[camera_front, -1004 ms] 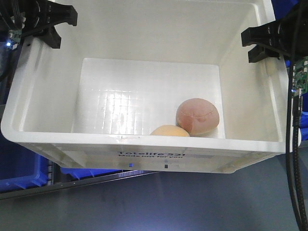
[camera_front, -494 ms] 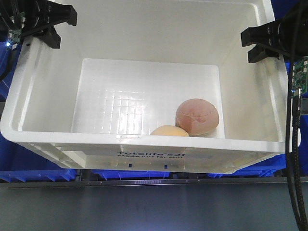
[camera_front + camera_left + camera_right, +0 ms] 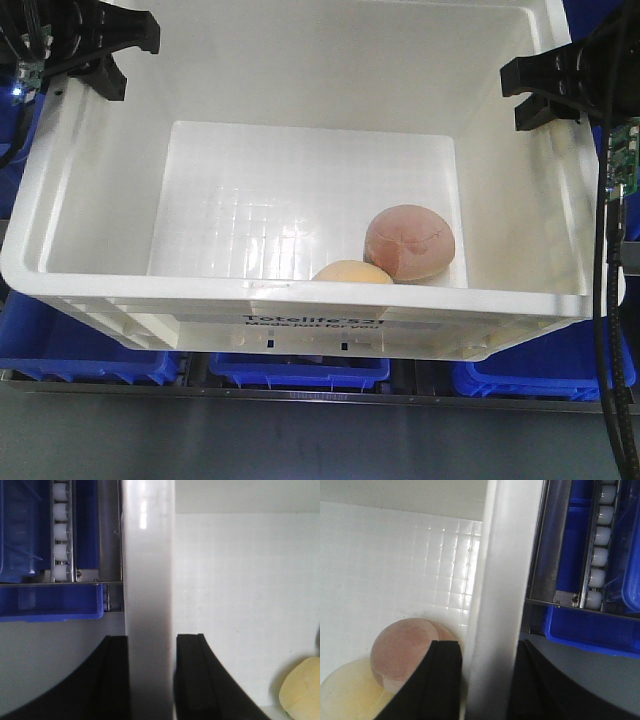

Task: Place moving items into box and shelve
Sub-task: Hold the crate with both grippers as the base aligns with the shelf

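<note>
Left gripper (image 3: 150, 641) pinches the box's left wall, one finger inside, one outside, both pressed to the plastic. Right gripper (image 3: 487, 655) does the same on the box's right wall. So the box (image 3: 300, 295) hangs btwn our two arms, long axis running arm to arm, printed side toward the front cam.

Both lumps are in the box, at its front-right corner. The pinkish-brown lump (image 3: 411, 243) touches the pale yellow lump (image 3: 352, 272), which sits against the front wall. They're just inside the wall from the right gripper and well apart from the left one, so we judge the load leans a bit right.

Below the box's front edge are blue bins (image 3: 298, 368) behind a metal shelf rail (image 3: 300, 397). Roller tracks (image 3: 61, 530) show outside both side walls.

Packing looks done; shelving is what's left. We judge the next move needs both arms going together w/ the box's long axis square to the shelf, or a wall may slip from a pinch.
</note>
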### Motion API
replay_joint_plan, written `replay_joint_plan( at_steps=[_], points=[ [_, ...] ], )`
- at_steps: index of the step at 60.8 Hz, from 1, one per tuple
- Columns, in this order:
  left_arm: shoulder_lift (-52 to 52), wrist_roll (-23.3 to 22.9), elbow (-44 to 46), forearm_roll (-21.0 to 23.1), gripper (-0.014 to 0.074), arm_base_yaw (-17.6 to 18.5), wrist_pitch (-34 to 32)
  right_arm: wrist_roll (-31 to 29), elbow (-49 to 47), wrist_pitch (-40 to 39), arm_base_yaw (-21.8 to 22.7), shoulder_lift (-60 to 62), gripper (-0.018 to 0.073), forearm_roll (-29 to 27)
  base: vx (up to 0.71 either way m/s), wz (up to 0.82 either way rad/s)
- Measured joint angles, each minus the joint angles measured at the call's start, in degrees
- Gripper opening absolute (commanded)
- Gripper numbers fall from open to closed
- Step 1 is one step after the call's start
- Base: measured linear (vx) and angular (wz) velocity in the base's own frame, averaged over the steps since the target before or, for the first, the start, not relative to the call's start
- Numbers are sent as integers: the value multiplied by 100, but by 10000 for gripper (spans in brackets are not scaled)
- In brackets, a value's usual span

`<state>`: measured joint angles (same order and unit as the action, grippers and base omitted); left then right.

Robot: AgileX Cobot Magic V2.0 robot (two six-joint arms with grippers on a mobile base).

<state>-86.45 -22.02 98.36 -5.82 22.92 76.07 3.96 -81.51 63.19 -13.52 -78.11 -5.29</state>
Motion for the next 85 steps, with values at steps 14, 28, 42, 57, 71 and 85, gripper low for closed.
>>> replay_joint_plan(
  at_steps=[14, 28, 42, 57, 71, 85],
  points=[
    [0, 0, 0, 0, -3, 0, 0, 0, 0, 0, 0, 0, -6, 0, 8, 2],
    [0, 0, 0, 5, -3, 0, 0, 0, 0, 0, 0, 0, -6, 7, 7, -1],
    [0, 0, 0, 5, -3, 0, 0, 0, 0, 0, 0, 0, -6, 7, 7, -1],
    [0, 0, 0, 5, -3, 0, 0, 0, 0, 0, 0, 0, -6, 7, 7, -1],
    [0, 0, 0, 5, -3, 0, 0, 0, 0, 0, 0, 0, -6, 7, 7, -1],
    [0, 0, 0, 5, -3, 0, 0, 0, 0, 0, 0, 0, -6, 7, 5, -1]
  ],
)
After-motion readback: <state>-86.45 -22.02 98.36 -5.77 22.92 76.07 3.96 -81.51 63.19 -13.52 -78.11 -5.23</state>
